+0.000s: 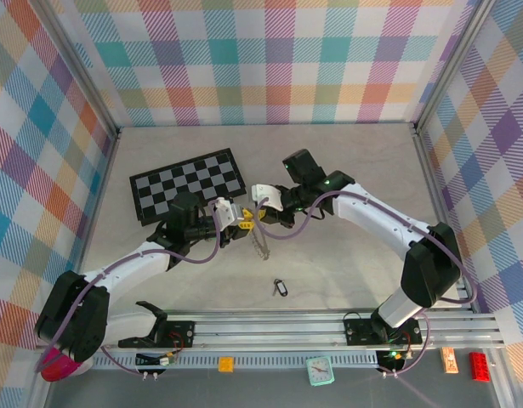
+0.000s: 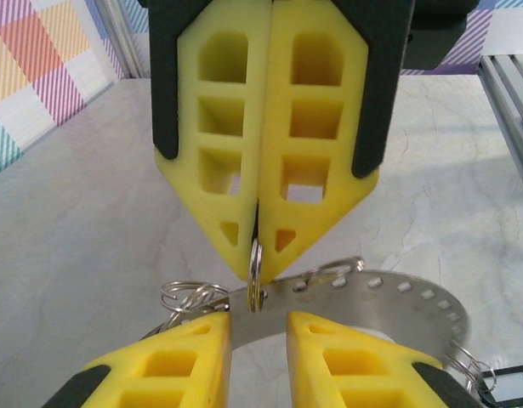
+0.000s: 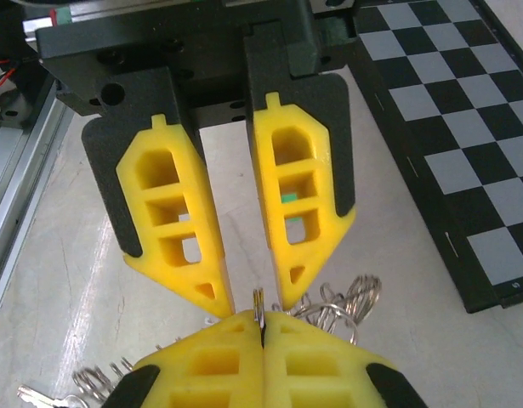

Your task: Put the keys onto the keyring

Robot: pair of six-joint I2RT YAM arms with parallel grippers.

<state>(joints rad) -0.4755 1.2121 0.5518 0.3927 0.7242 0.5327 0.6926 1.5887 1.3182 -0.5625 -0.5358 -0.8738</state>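
The two pincers meet nose to nose just off the chessboard's (image 1: 189, 185) near right corner, above the pale worktop (image 1: 346, 161). The right pincer (image 2: 257, 255) has its yellow fingers pressed flat together, clamped on a small split ring (image 2: 255, 274) that stands on edge at one end of the keyring (image 2: 372, 293). From the left wrist the keyring reads as a curved silvery band with a row of holes, running away from the split ring toward the right.

The left pincer (image 2: 259, 323) faces it with its fingers apart. The gap is narrow, and the split ring and the end of the band sit in it without either finger pressing on them.

From above, the keyring hangs down between the two pincers, to the right of the chessboard's near edge. A bunch of wire rings (image 2: 189, 297) hangs from it.

The black-headed key (image 1: 280, 289) lies flat on the worktop, well apart from the chessboard on its near right side, free of both pincers. A patch of green (image 3: 288, 200) shows through a cut-out in one left finger — possibly the green-headed key, though too little is seen to say.
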